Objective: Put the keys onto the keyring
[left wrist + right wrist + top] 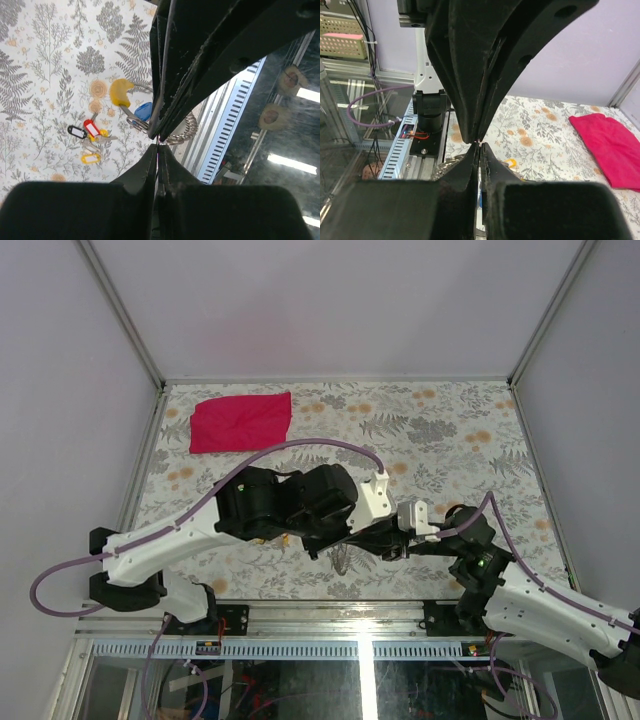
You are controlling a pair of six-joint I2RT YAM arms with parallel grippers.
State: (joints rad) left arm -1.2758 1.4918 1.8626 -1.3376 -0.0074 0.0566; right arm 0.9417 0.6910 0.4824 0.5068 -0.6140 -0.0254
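**A:** Anything clear from above?

**B:** Hardly. Can't find either set of fingertips under the black housings of the left arm [180, 530] and right arm [540, 605], high over the near middle of the table [450, 430]. Just a thin wiry shape [345, 558] below them, too small to name. Red cloth [240, 422] well apart at the back left.

**A:** And the left wrist?

**B:** Shows the left gripper [159, 143] with fingers pressed together; can't tell whether pinching anything. Hides most of the keyring [182, 131]: only a silvery curl of chain right behind the tips, by the table's near edge. Finds the keys [91, 128] on the table beyond: black, red and yellow heads bunched, a bigger yellow and a blue one nearer the tips.

**A:** Right wrist?

**B:** Much the same for the right gripper [479, 144]: fingers closed tip to tip, impossible to say whether on anything. Blocks the whole centre; leaves only a silvery scrap [447, 164] at left and a yellow speck [510, 162] at right.
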